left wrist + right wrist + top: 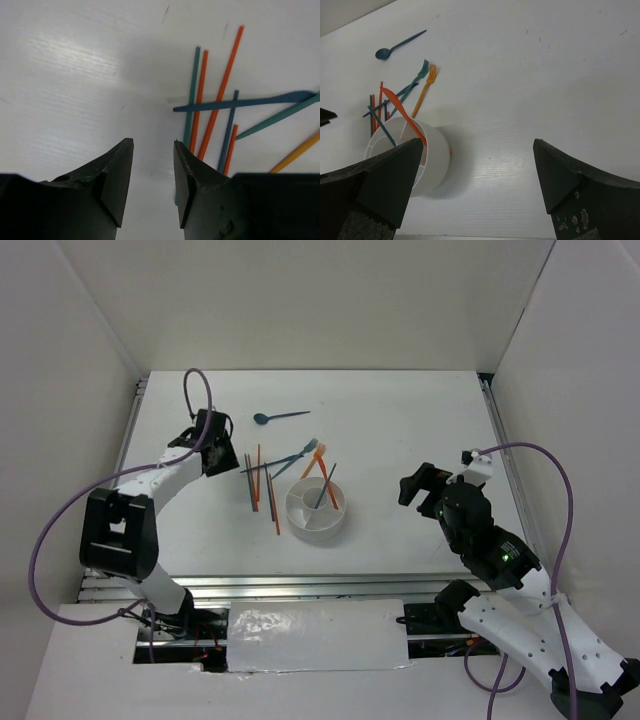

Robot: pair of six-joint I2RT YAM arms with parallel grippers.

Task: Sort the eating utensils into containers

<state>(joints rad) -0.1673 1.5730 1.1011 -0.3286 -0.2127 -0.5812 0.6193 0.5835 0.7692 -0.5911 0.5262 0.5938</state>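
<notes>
A: Where the left arm stretches to the far left, state of the left gripper (153,145)?
B: Tilted down over the table (400,420), jaws parted, nothing between; loose chopsticks (200,100) just right.
A: And the right gripper (477,141)?
B: Spread wide, empty, right of the holder (437,160), standing mid-table with utensils (395,100) inside.

Bright, even o/h light w/ soft glare on white table (65,60); faint shadow beside holder (437,156); wrist views sl. soft at edges.
</notes>
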